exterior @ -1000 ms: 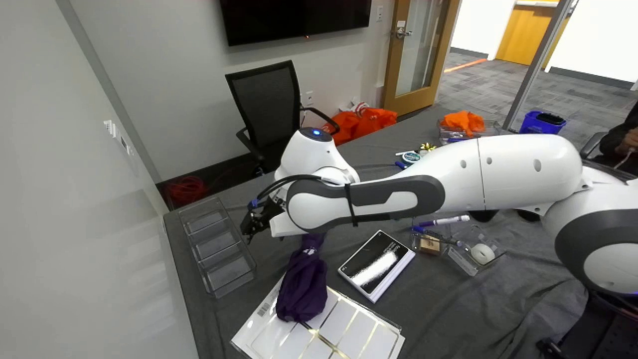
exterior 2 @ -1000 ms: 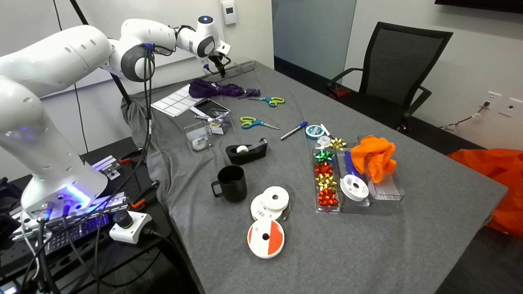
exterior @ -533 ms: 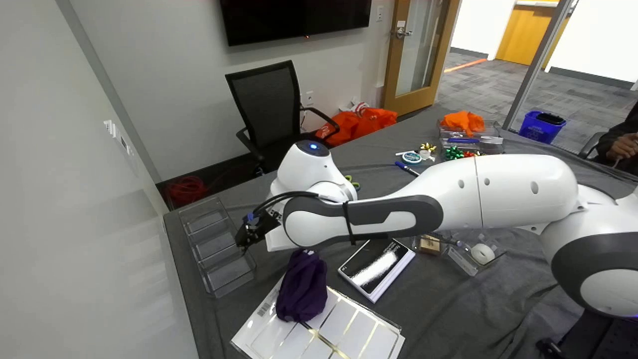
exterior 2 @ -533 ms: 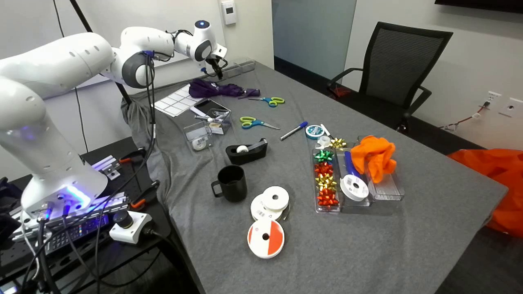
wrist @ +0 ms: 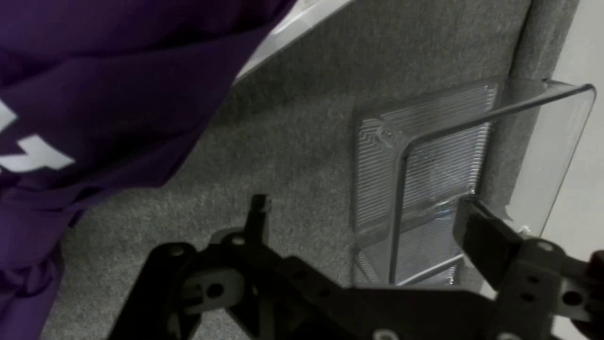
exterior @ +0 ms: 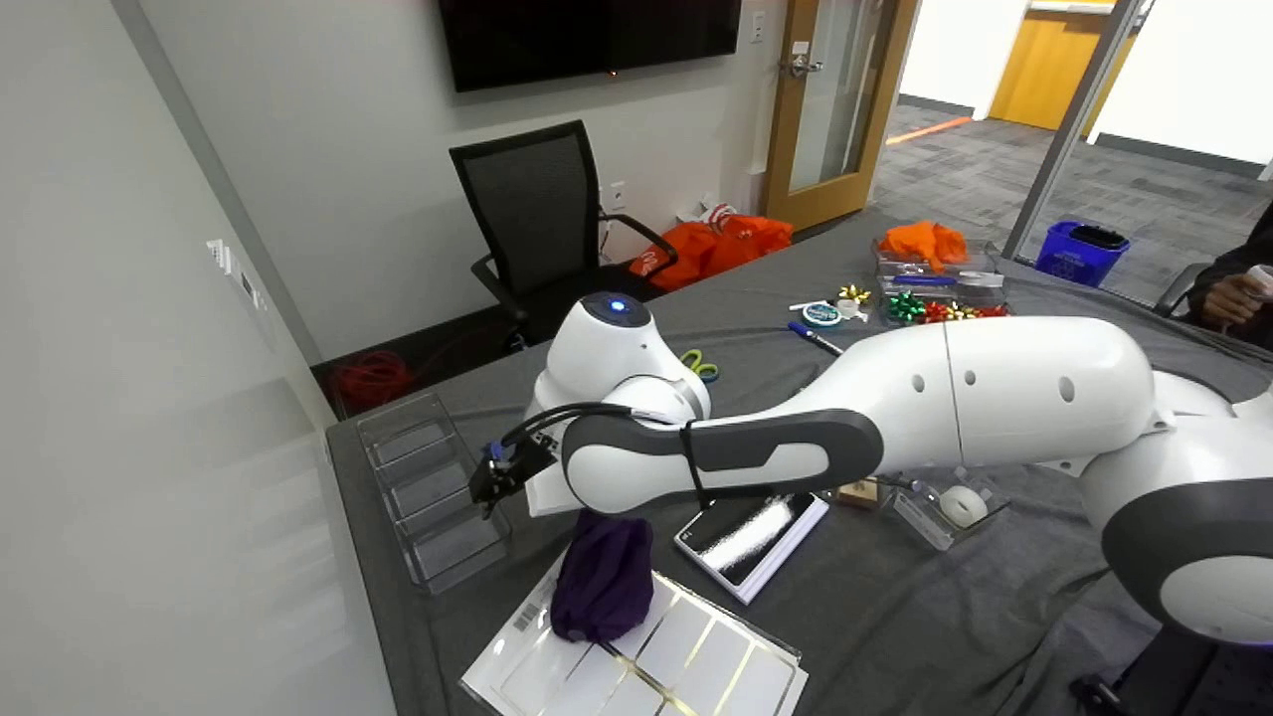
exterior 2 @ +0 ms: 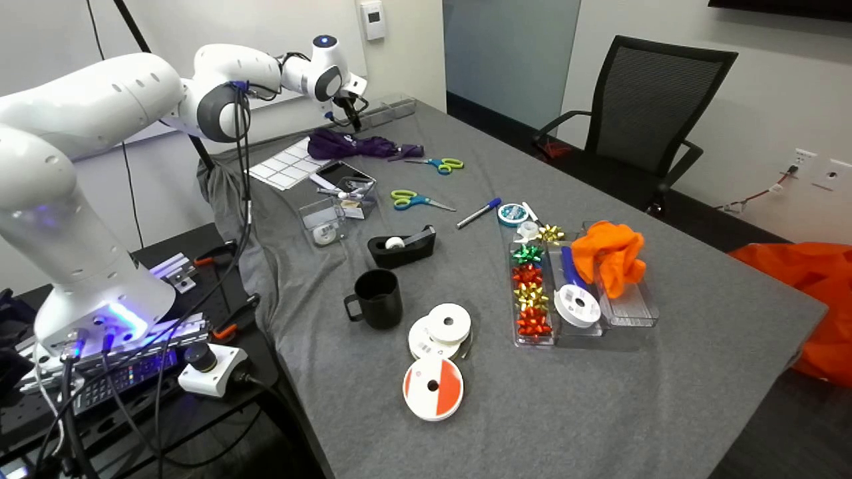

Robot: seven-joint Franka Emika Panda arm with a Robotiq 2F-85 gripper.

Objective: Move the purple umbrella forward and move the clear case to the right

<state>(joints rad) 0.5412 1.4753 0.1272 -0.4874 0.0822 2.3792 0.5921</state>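
The purple umbrella lies folded on the table, its wide end resting on a white gridded tray; the arm hides its far end in that exterior view. All its length shows in the exterior view across the table, umbrella. A see-through divided case, the clear case, stands along the table's edge by the wall. My gripper is open over the near side of the clear case. In the wrist view the case's rim runs between the fingers; whether they reach below it I cannot tell. Nothing is held.
Close to the umbrella are the white gridded tray, a glossy black-topped box and green-handled scissors. Small clear boxes with tape stand nearer the robot's base. The wall rises just beyond the clear case.
My arm has come lower, and the gripper has shifted a little closer to the near end of the clear case. Umbrella and case have stayed in place.
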